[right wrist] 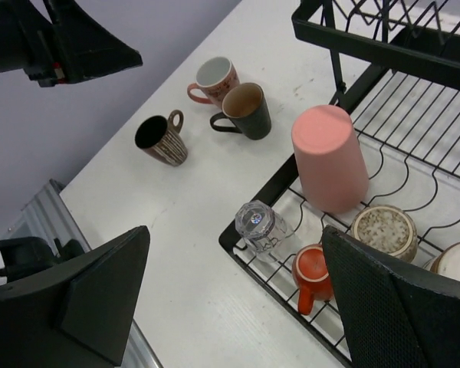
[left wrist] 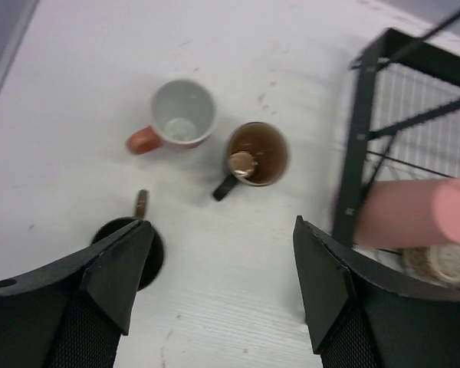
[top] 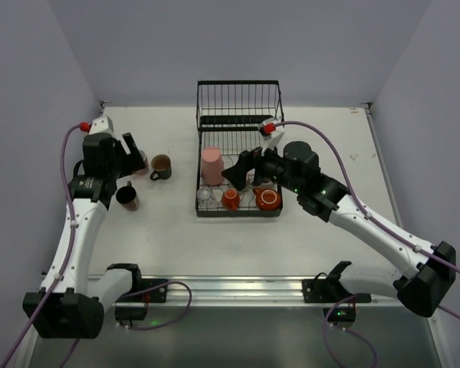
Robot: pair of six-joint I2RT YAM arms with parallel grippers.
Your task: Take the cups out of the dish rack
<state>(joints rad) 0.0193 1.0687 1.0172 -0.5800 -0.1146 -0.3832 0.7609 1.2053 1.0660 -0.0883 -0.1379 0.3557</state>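
The black wire dish rack (top: 238, 215) stands at the table's middle. Its lower tray holds an upturned pink tumbler (top: 211, 165), a clear glass (top: 205, 196), a small orange-red cup (top: 230, 198), a larger orange-red cup (top: 268, 199) and a beige speckled cup (right wrist: 383, 231). My right gripper (top: 241, 170) hovers open and empty above the tray, over the glass (right wrist: 262, 225) and the small orange cup (right wrist: 313, 274). My left gripper (top: 134, 157) is open and empty above three mugs on the table: a pink one (left wrist: 182, 113), a dark brown-lined one (left wrist: 257, 153) and a black striped one (right wrist: 162, 138).
The rack's raised rear basket (right wrist: 383, 55) holds no cups. The rack's corner post (left wrist: 358, 138) and the pink tumbler (left wrist: 414, 213) lie just right of my left gripper (left wrist: 222, 230). White table stretches in front of the rack.
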